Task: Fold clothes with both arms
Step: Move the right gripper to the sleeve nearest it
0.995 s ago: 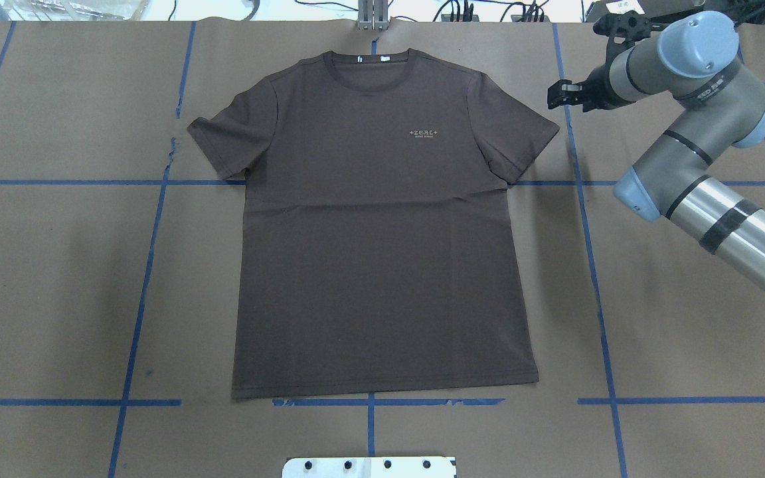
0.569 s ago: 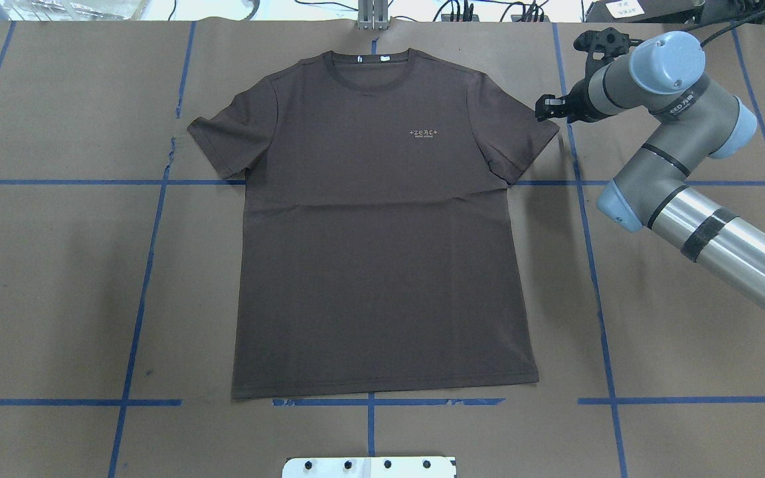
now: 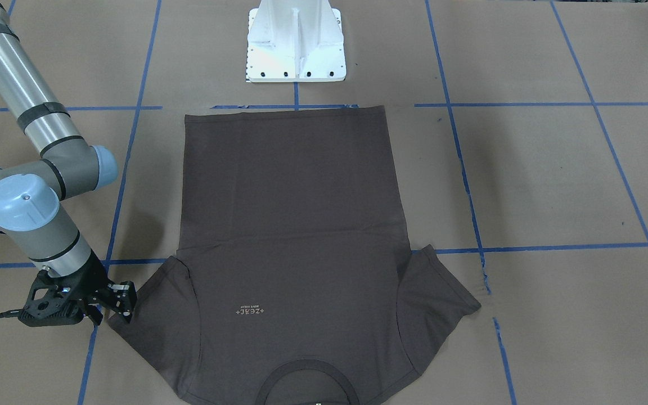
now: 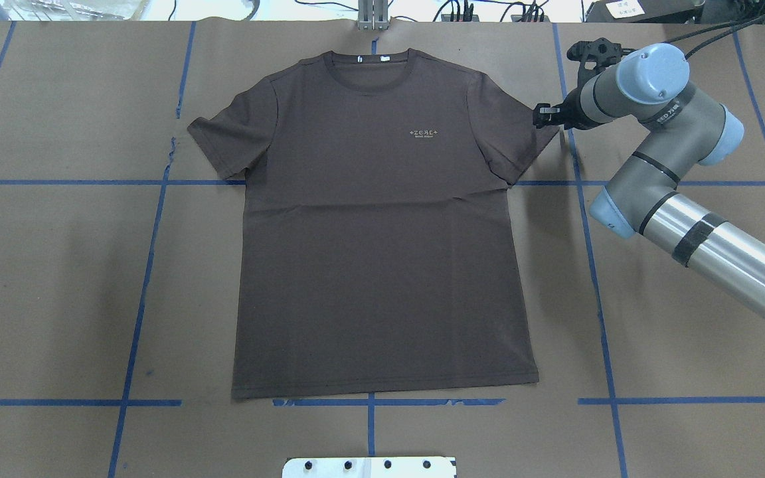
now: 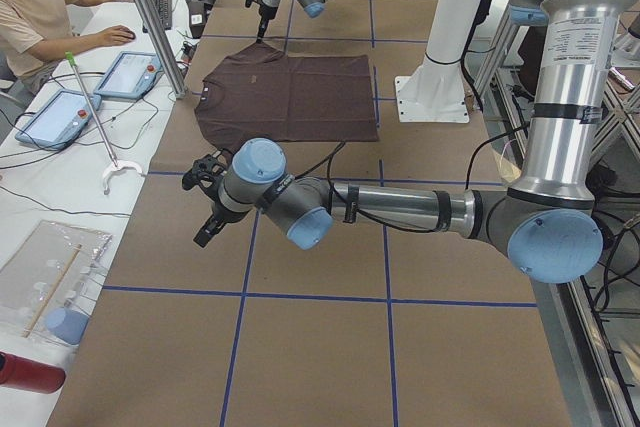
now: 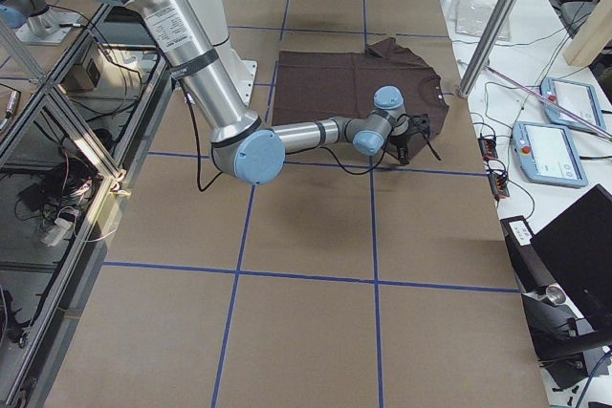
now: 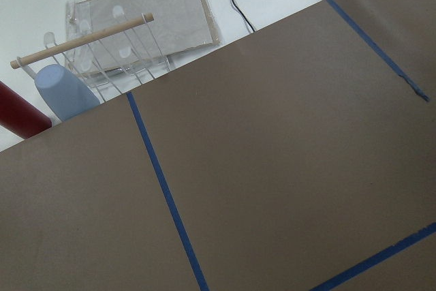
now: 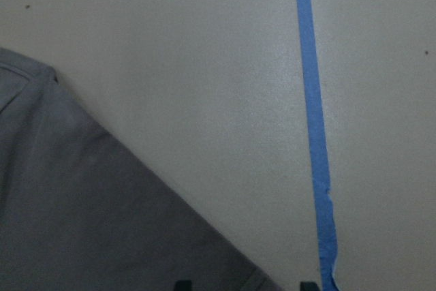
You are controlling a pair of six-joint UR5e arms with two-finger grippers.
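Note:
The dark grey-brown T-shirt [image 4: 382, 232] lies flat and face up on the brown paper, collar at the far side. It also shows in the front view [image 3: 290, 225]. My right gripper [image 4: 544, 117] is low at the outer tip of the shirt's right-hand sleeve [image 4: 522, 136]. In the front view the gripper [image 3: 117, 305] is at the sleeve's corner. The right wrist view shows its fingertips [image 8: 182, 284] apart, open, with the sleeve edge [image 8: 82, 209] between them. My left gripper [image 5: 208, 205] shows only in the exterior left view, above bare paper well away from the shirt. I cannot tell if it is open or shut.
The white pedestal base [image 3: 296, 42] stands at the near edge behind the hem. Blue tape lines [image 4: 588, 219] cross the paper. Off the table's left end lie a wire rack [image 7: 122, 39], a blue cup [image 7: 65, 93] and tablets beside a seated operator [image 5: 35, 7].
My right gripper has moved left and down, from beside the sleeve to its outer tip. The shirt has not moved.

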